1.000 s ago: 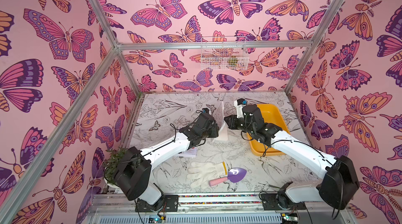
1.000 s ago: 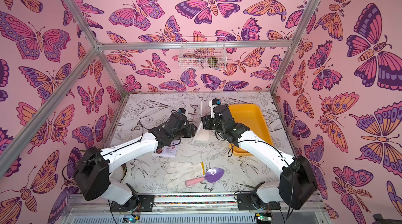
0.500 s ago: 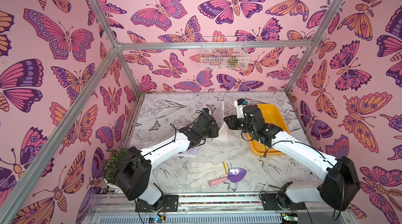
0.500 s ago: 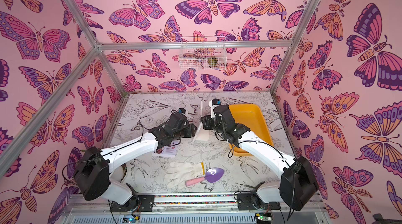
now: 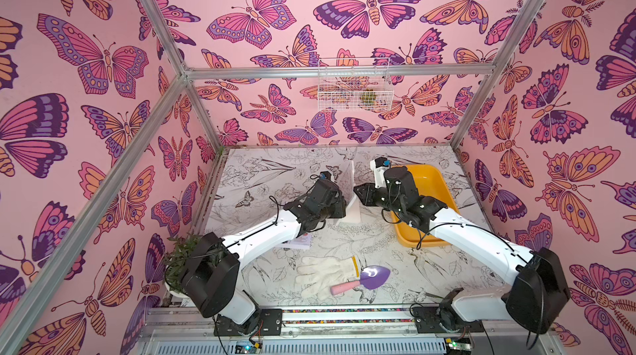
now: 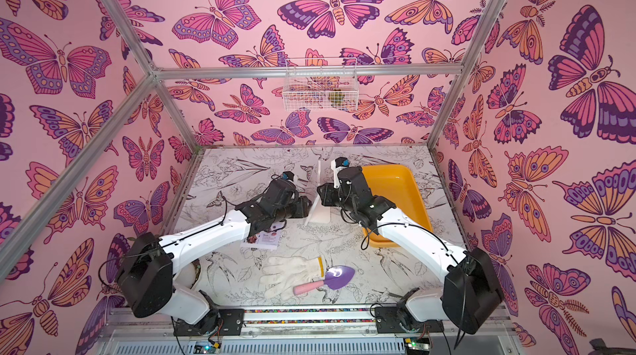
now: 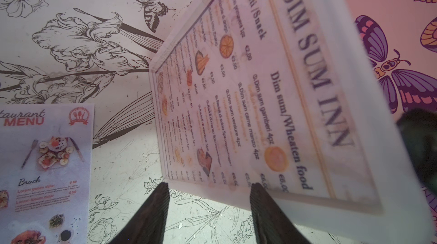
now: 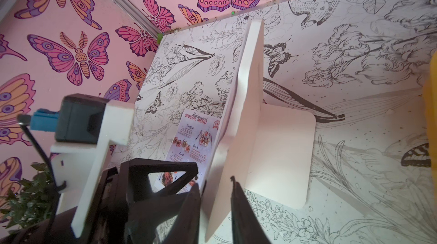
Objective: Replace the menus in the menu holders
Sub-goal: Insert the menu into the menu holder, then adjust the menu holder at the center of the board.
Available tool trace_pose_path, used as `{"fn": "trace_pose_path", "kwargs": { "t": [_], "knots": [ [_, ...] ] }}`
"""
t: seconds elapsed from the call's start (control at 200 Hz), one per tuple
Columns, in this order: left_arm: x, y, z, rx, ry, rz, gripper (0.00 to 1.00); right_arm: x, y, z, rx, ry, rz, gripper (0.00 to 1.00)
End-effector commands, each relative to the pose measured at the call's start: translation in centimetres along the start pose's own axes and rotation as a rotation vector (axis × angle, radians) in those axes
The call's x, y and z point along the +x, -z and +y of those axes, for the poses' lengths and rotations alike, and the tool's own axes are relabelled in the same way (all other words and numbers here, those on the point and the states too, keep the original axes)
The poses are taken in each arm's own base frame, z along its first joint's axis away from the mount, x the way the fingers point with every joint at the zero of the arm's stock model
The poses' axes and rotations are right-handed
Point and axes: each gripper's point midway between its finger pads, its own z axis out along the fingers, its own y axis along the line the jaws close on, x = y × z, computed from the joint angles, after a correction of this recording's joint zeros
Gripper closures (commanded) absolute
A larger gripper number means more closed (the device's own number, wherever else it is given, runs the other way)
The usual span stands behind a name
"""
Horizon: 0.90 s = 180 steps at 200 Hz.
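Note:
The white-framed menu holder [image 5: 352, 191] [image 6: 318, 205] stands upright mid-table between my two grippers. The "Dim Sum Inn" menu [image 7: 248, 100] sits inside the holder [image 7: 331, 41]. The "Special Menu" sheet [image 5: 299, 241] [image 7: 47, 160] [image 8: 196, 134] lies flat on the table beside my left forearm. My left gripper [image 7: 210, 187] [image 5: 340, 203] is open, its tips at the holder's front lower edge and gripping nothing. My right gripper [image 8: 214, 186] [image 5: 358, 193] has one jaw on each side of the holder's [image 8: 250, 77] side edge. Whether they press on it does not show.
A yellow tray [image 5: 423, 177] sits under my right arm at the right. A white glove [image 5: 323, 272] and a purple trowel with a pink handle [image 5: 373, 275] lie near the front. A potted plant [image 5: 179, 260] stands front left. A wire basket [image 5: 352, 84] hangs on the back wall.

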Motion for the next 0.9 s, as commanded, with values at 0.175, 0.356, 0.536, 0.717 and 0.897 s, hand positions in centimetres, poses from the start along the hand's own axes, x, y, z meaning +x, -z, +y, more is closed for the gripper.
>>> {"fn": "trace_pose_path", "kwargs": {
  "t": [0.175, 0.356, 0.536, 0.717, 0.897],
  "knots": [
    [-0.3, 0.0, -0.7, 0.01, -0.02, 0.002, 0.37, -1.6, 3.3, -0.3, 0.024, 0.025, -0.04, 0.47],
    [-1.8, 2.1, 1.5, -0.035, 0.002, -0.053, 0.34, 2.4, 3.2, -0.9, 0.019, 0.02, 0.042, 0.36],
    [-3.6, 4.2, 5.7, -0.138, 0.031, -0.1, 0.33, 4.8, 2.2, -1.3, 0.096, 0.066, 0.013, 0.27],
    [-4.5, 5.3, 8.0, -0.209, 0.039, -0.127, 0.32, 5.1, 0.2, -2.0, 0.148, 0.079, -0.031, 0.25],
    [-4.5, 5.6, 8.2, -0.21, 0.05, -0.134, 0.32, 4.4, -1.3, -3.9, 0.245, 0.066, -0.095, 0.27]
  ]
}}
